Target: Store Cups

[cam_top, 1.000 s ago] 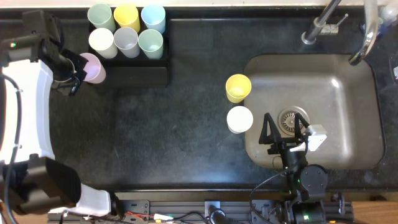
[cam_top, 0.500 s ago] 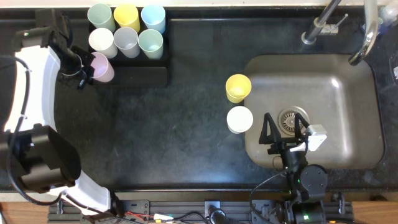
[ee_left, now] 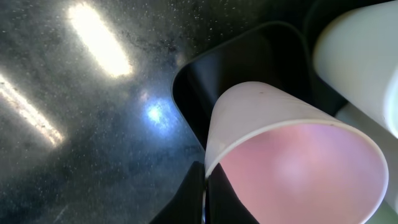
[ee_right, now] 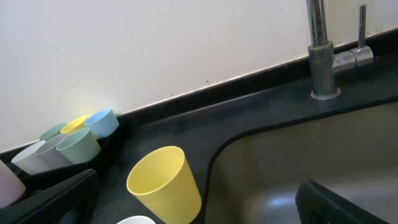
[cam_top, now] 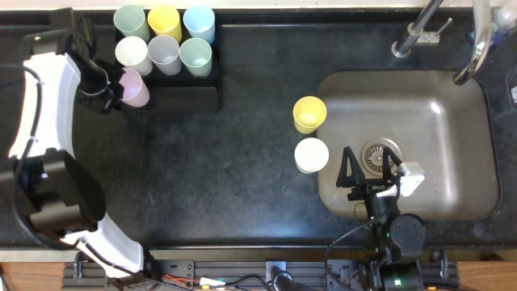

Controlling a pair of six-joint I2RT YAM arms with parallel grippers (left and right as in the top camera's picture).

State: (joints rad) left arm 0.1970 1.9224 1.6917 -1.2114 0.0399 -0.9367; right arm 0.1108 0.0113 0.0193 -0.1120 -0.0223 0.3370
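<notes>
One pink cup (ee_left: 292, 162) is in my left gripper (ee_left: 200, 193), the fingers pinched tight on its rim and the cup tilted. Right under it I see the rounded lip of the black rack (cam_top: 186, 99) at its near-left corner slot, so the cup hangs over that edge. A pale cup (ee_left: 367, 56) in the next row stands just beside the pink one on its far side. From above, six cups (cam_top: 165, 53) fill the rack's two far rows, and the near row shows its black floor running off to the right. Left of the rack there is only a narrow strip of dark counter (cam_top: 234, 178), taken up by my own arm.

To the right a broad stretch of counter lies between rack and sink (cam_top: 452, 97). On the sink's left rim a yellow cup (cam_top: 309, 114) stands, with a white cup (cam_top: 311, 154) just nearer. My right gripper (cam_top: 369, 166) hangs over the sink's near-left part, fingers apart, the white cup just left of it. At the far edge rises the faucet (cam_top: 420, 28).
</notes>
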